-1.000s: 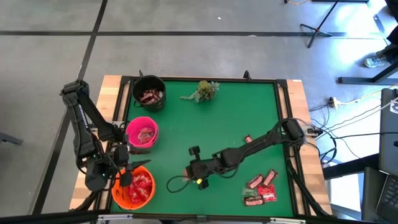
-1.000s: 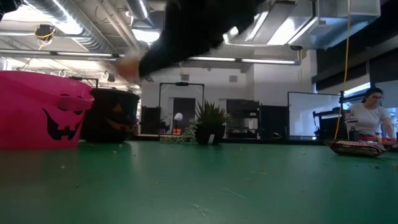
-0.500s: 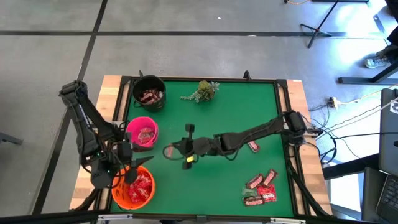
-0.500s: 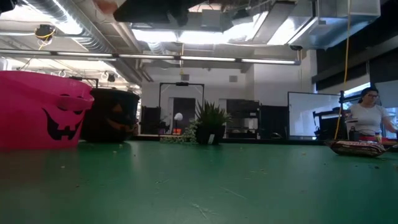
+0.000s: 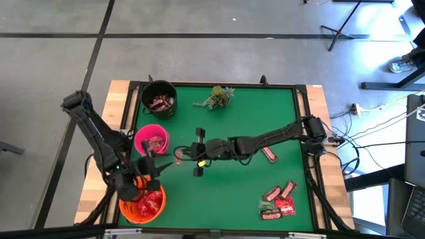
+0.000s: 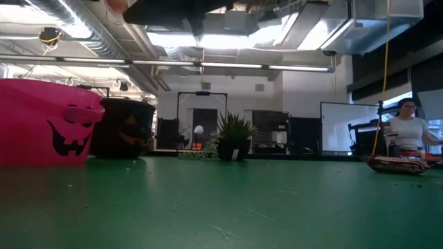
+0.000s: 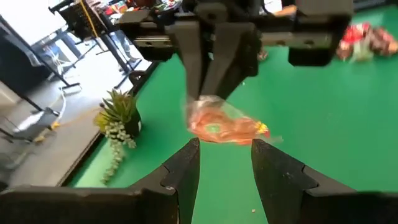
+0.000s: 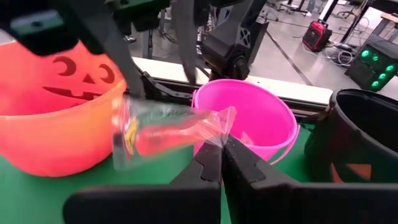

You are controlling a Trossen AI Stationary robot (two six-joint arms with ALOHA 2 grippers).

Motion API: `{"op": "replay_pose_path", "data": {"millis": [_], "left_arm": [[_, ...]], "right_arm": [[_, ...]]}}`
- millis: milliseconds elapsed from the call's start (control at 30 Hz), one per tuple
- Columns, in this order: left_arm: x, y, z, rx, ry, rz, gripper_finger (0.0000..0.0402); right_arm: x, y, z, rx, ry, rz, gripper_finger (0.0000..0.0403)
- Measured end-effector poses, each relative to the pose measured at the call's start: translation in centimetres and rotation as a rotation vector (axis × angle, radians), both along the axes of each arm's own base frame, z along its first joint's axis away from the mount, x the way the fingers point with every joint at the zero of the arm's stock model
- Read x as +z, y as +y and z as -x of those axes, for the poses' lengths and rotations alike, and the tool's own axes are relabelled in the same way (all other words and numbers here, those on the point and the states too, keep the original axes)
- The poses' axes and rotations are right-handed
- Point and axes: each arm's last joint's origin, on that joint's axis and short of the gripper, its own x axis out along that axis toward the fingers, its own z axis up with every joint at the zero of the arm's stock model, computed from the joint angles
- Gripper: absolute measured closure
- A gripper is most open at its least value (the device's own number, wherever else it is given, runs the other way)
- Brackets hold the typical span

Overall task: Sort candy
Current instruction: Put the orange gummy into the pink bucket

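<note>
One candy point(image 8: 163, 132) (clear crinkly wrapper, orange inside) | right end effector point(image 8: 219, 151) clamped on it | left end effector point(image 7: 225, 155) apart

Lab, exposed ceiling ducts point(image 6: 83, 31), camera stands point(image 5: 342, 26)

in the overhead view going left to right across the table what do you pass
Orange bucket → right gripper holding a clear-wrapped candy → green sprig → lone maroon candy → pile of red candies.
</note>
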Motion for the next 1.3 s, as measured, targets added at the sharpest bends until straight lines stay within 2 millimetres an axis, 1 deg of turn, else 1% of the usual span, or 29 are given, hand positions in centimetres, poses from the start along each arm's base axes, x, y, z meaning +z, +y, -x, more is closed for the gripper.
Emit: {"op": "replay_pose_path", "data": {"millis": [100,367,567,733,800,867,1033,1067,1300], "left_arm": [[-0.6,-0.4,-0.7,-0.028,0.044,-0.075,0.0266],[-2.3,-2.5,-2.4,-0.164,0.168,-0.373,0.0266],[-3.3,-3.1,-3.1,-0.127,0.187,-0.572,0.0266],[-4.5,-3.0,-4.3,-0.136,0.281,-0.709,0.027],[-5.0,-2.9,-4.6,-0.126,0.302,-0.729,0.028],[-5.2,-2.8,-4.8,-0.123,0.312,-0.736,0.0301],[-5.3,-3.0,-4.7,-0.13,0.309,-0.74,0.0382],[-5.3,-3.1,-4.6,-0.132,0.307,-0.742,0.0391],[-5.1,-3.5,-4.0,-0.132,0.284,-0.756,0.0401]], "right_arm": [[0.0,0.0,0.0,0.006,0.001,-0.002,0.0403],[0.0,0.2,0.0,0.052,0.005,-0.032,0.0403],[-0.1,0.2,0.0,0.055,0.015,-0.05,0.0403],[-0.1,0.2,0.0,0.059,0.016,-0.067,0.0403],[-0.2,0.2,0.0,0.064,0.018,-0.073,0.0403],[-0.2,0.2,0.0,0.066,0.024,-0.073,0.0403],[-0.3,0.2,0.1,0.069,0.036,-0.072,0.0403],[-0.4,0.2,0.1,0.069,0.038,-0.074,0.0403],[-0.3,0.2,0.1,0.067,0.037,-0.077,0.0401]]}}
